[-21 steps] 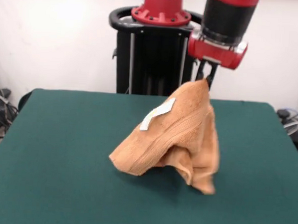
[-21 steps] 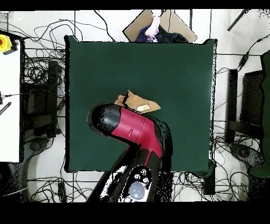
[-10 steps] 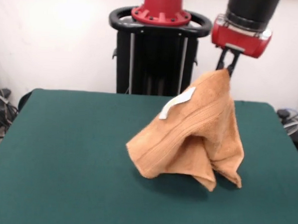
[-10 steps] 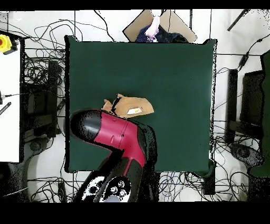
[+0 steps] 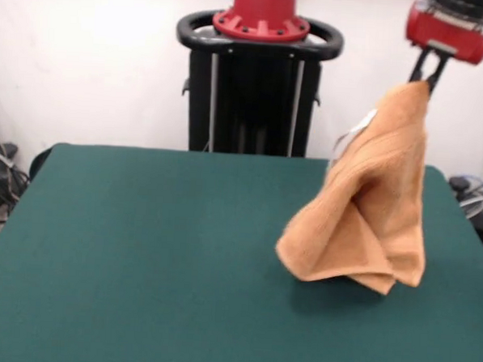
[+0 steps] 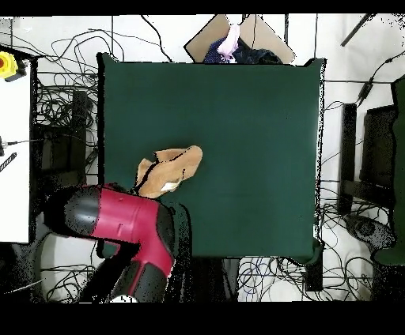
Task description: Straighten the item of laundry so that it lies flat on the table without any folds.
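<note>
Front view: gripper (image 5: 426, 77) clamped on one corner of the orange towel (image 5: 369, 212), which hangs bunched, its lower folds hanging clear above the green tabletop (image 5: 140, 257) at right.

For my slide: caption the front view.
Robot hand lifts an orange towel by one corner above the green table.

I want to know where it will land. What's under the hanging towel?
Under the towel, held up by the pincer, is only green table and its shadow. The spot behind its lowest folds is hidden.
</note>
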`<state>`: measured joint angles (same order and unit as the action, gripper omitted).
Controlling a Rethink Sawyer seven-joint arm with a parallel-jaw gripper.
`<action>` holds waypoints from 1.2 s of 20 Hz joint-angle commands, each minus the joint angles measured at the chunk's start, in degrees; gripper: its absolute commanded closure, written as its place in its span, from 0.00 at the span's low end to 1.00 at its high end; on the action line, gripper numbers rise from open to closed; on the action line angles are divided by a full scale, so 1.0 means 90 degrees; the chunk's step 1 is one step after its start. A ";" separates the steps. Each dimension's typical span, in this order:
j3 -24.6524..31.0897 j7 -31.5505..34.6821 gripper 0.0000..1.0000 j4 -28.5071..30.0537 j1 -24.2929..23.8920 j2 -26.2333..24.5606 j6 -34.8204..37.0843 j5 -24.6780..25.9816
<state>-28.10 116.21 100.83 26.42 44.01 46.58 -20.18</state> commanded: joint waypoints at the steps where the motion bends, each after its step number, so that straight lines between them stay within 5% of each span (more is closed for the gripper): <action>1: -0.0159 0.2823 1.00 0.0151 0.0526 0.0280 0.1343 -0.0298; 9: -0.0089 0.3322 1.00 -0.0020 0.0718 0.0465 0.1704 -0.0180; 16: 0.0000 0.2920 1.00 0.0150 0.0289 0.0554 0.1602 0.0016; 24: -0.0161 0.3170 1.00 0.0002 0.0396 0.1058 0.2578 0.0188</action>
<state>-29.36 130.52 100.84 30.60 50.79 60.52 -19.21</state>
